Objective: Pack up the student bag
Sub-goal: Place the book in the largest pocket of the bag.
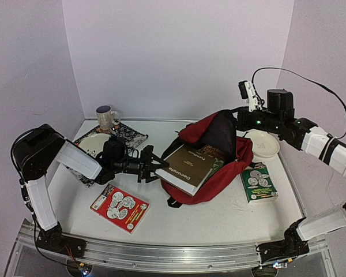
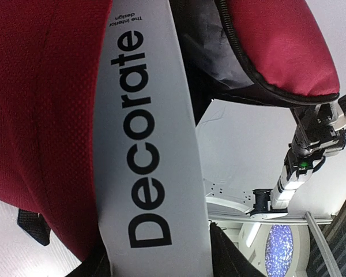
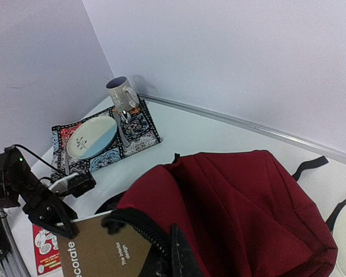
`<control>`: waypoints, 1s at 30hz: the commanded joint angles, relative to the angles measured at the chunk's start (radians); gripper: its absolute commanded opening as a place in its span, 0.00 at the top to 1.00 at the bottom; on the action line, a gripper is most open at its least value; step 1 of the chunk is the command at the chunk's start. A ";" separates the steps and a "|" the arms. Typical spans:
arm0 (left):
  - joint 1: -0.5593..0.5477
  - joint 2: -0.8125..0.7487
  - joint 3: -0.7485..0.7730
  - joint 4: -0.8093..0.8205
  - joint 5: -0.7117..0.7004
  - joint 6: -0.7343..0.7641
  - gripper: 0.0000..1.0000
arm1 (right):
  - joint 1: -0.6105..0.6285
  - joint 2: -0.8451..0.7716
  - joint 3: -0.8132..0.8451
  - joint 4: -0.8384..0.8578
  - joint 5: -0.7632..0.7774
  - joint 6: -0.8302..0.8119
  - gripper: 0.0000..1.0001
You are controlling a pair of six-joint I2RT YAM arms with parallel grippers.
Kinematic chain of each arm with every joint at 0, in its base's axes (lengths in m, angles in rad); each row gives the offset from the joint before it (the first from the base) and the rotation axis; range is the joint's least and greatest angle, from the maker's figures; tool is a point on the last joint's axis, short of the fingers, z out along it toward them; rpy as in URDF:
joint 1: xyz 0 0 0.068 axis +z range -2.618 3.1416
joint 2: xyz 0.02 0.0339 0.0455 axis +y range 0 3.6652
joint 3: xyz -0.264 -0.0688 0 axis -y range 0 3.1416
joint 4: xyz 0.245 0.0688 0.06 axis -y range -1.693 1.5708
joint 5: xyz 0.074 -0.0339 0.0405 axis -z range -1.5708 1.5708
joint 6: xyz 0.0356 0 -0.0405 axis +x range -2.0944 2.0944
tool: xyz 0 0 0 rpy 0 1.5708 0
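Mug (image 1: 106, 118) and patterned mat (image 1: 127, 137) with a plate (image 1: 95, 142) lie behind the left gripper (image 1: 154, 166), and a red booklet (image 1: 119, 208) lies on its near side. This gripper is clamped on the end of a brown book (image 1: 187, 167) with "Decorate" on the spine. Ahead of its fingers the book's far end enters the open mouth of the student bag (image 1: 219, 183). The right gripper (image 1: 242, 119) is closed tight on the upper rim of this mouth and holds it lifted. Below it lie a green book (image 1: 258, 183) and a white dish (image 1: 262, 143).
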 commanded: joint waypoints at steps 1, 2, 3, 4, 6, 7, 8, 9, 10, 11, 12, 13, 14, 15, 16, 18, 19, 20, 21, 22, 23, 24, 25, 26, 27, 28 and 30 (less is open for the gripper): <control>-0.004 0.017 0.076 0.047 -0.033 0.009 0.49 | 0.002 -0.048 0.010 0.162 -0.114 0.021 1.00; -0.003 0.024 0.093 0.047 -0.042 0.014 0.49 | 0.001 -0.044 0.007 0.162 -0.128 0.021 1.00; -0.004 0.033 0.117 0.047 -0.045 0.020 0.49 | 0.001 -0.042 0.003 0.162 -0.141 0.021 1.00; -0.004 0.042 0.142 0.047 -0.048 0.025 0.49 | 0.001 -0.039 -0.001 0.161 -0.154 0.021 1.00; -0.004 0.067 0.188 0.047 -0.046 0.025 0.49 | 0.001 -0.036 -0.011 0.161 -0.177 0.022 1.00; -0.004 0.082 0.211 0.046 -0.041 0.024 0.49 | 0.002 -0.034 -0.015 0.161 -0.188 0.024 1.00; -0.005 0.098 0.236 0.047 -0.039 0.024 0.49 | 0.002 -0.033 -0.019 0.161 -0.203 0.026 1.00; -0.006 0.113 0.254 0.047 -0.040 0.024 0.49 | 0.003 -0.030 -0.022 0.161 -0.216 0.027 1.00; -0.006 0.124 0.272 0.047 -0.043 0.024 0.49 | 0.004 -0.028 -0.025 0.162 -0.226 0.029 1.00; -0.006 0.132 0.284 0.047 -0.047 0.024 0.49 | 0.007 -0.026 -0.026 0.162 -0.231 0.031 1.00; -0.007 0.144 0.297 0.047 -0.056 0.025 0.49 | 0.009 -0.024 -0.028 0.162 -0.235 0.031 1.00; -0.008 0.154 0.309 0.046 -0.065 0.026 0.49 | 0.011 -0.022 -0.031 0.162 -0.238 0.032 1.00; -0.009 0.165 0.321 0.047 -0.078 0.026 0.49 | 0.014 -0.020 -0.033 0.162 -0.240 0.032 1.00; -0.012 0.176 0.330 0.047 -0.093 0.026 0.49 | 0.018 -0.018 -0.033 0.163 -0.240 0.034 1.00; -0.015 0.186 0.338 0.047 -0.108 0.027 0.49 | 0.021 -0.016 -0.034 0.163 -0.241 0.035 1.00; -0.027 0.206 0.352 0.048 -0.149 0.029 0.49 | 0.033 -0.009 -0.034 0.166 -0.243 0.035 1.00; -0.032 0.220 0.361 0.048 -0.166 0.028 0.48 | 0.036 -0.005 -0.034 0.168 -0.242 0.036 1.00; -0.037 0.228 0.368 0.048 -0.182 0.028 0.48 | 0.040 -0.002 -0.033 0.170 -0.242 0.036 1.00; -0.043 0.237 0.378 0.047 -0.199 0.030 0.48 | 0.046 0.003 -0.032 0.171 -0.241 0.036 1.00; -0.049 0.245 0.389 0.047 -0.220 0.034 0.48 | 0.052 0.009 -0.030 0.173 -0.240 0.037 1.00; -0.052 0.255 0.401 0.047 -0.238 0.039 0.47 | 0.059 0.014 -0.029 0.174 -0.238 0.038 1.00; -0.055 0.267 0.415 0.047 -0.253 0.045 0.47 | 0.065 0.019 -0.027 0.174 -0.235 0.037 1.00; -0.055 0.279 0.425 0.047 -0.268 0.046 0.47 | 0.072 0.023 -0.027 0.175 -0.230 0.036 1.00; -0.056 0.290 0.435 0.047 -0.283 0.048 0.47 | 0.076 0.026 -0.027 0.176 -0.223 0.037 1.00; -0.057 0.298 0.441 0.046 -0.300 0.055 0.46 | 0.080 0.029 -0.028 0.177 -0.217 0.037 1.00; -0.059 0.305 0.447 0.046 -0.314 0.062 0.46 | 0.083 0.031 -0.029 0.178 -0.209 0.037 1.00; -0.064 0.316 0.457 0.046 -0.339 0.080 0.45 | 0.086 0.035 -0.031 0.179 -0.196 0.038 1.00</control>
